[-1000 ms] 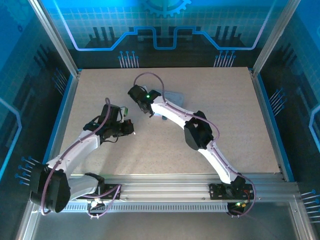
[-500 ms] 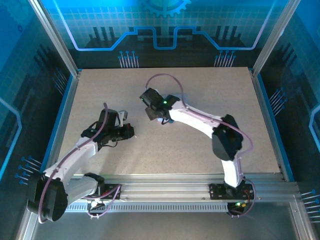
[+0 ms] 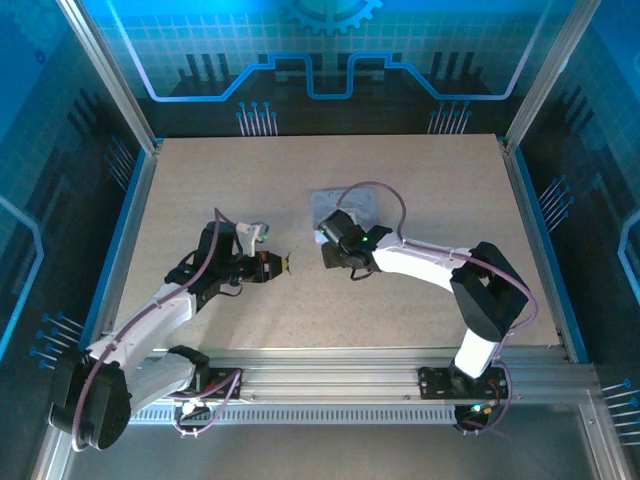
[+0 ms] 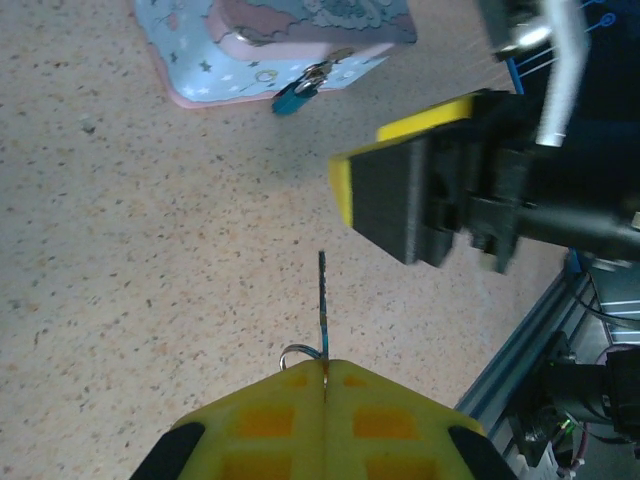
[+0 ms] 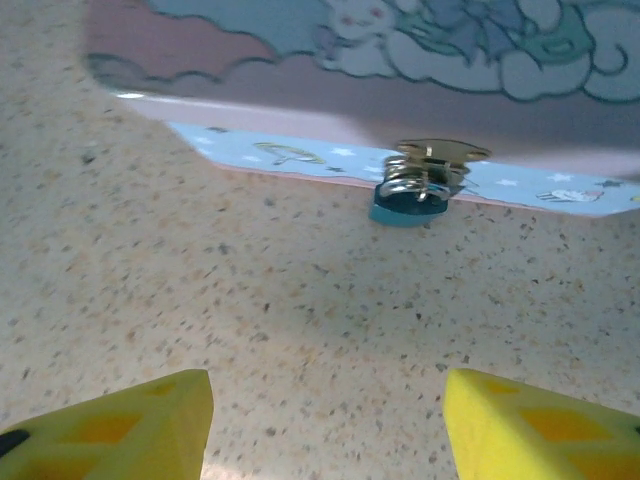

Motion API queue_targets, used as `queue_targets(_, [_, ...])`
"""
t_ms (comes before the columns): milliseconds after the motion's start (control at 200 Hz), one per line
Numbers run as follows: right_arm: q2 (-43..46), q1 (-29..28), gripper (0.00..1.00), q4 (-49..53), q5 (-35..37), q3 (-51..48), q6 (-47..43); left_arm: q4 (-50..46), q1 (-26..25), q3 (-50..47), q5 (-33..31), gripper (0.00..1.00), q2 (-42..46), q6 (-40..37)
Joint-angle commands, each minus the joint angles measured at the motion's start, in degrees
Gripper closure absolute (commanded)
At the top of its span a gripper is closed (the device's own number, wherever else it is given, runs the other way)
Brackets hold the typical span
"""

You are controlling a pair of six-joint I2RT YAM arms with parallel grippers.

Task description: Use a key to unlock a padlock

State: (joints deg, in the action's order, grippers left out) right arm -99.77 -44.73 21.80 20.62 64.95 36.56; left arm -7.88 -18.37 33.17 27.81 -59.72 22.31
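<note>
The small teal-blue padlock [image 5: 408, 201] hangs by its silvery shackle from the clasp of a pastel tin [image 5: 340, 70]; in the left wrist view the padlock [image 4: 294, 97] is at the tin's [image 4: 215, 50] near edge. My right gripper [image 5: 328, 425] is open just in front of the padlock, with bare table between its yellow fingers [image 5: 135, 420]. My left gripper [image 4: 325, 368] is shut on the key [image 4: 322, 295], whose thin blade sticks out forward, its ring [image 4: 296, 351] beside the fingertips. From above, the key [image 3: 288, 263] points at the right gripper [image 3: 328, 242].
The tin [image 3: 338, 204] lies mid-table, just beyond the right gripper. The right gripper's fingers [image 4: 395, 195] hang close to the right of the key's tip. Blue rails edge the speckled table [image 3: 200, 180], with open room at the back and the near right.
The right arm has swung right and nearer, uncovering the tin, and its gripper now faces the padlock. The left gripper has moved right with the key.
</note>
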Motion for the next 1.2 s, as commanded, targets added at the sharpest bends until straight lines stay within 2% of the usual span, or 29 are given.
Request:
queue_targets(0, [-1.7, 2.4, 0.38, -7.3, -2.5, -1.1, 4.7, 2.9, -0.9, -0.9, 1.1, 1.00, 0.1, -0.9])
queue_targets(95, [-3.6, 3.4, 0.39, -9.4, -2.5, -0.9, 4.5, 4.0, -0.9, -1.5, 1.2, 1.00, -0.2, -0.8])
queue_targets(345, [-8.3, 4.7, 0.48, -13.0, 0.0, 0.1, 5.7, 6.2, -1.0, -2.9, 1.0, 1.00, -0.4, -1.0])
queue_targets(595, [-9.4, 4.9, 0.56, -14.1, 3.8, 0.1, 5.9, 6.4, -1.0, -3.0, 0.7, 1.00, -0.4, -2.3])
queue_targets(820, [-8.4, 5.6, 0.56, -18.7, 3.0, -2.7, 2.9, 6.6, -1.0, -3.6, 0.4, 1.00, -0.4, -2.9])
queue_targets(1191, [-8.7, 6.8, 0.52, -18.9, 4.3, -2.5, 1.3, 6.8, -1.0, -4.1, 0.5, 1.00, -0.2, -2.9])
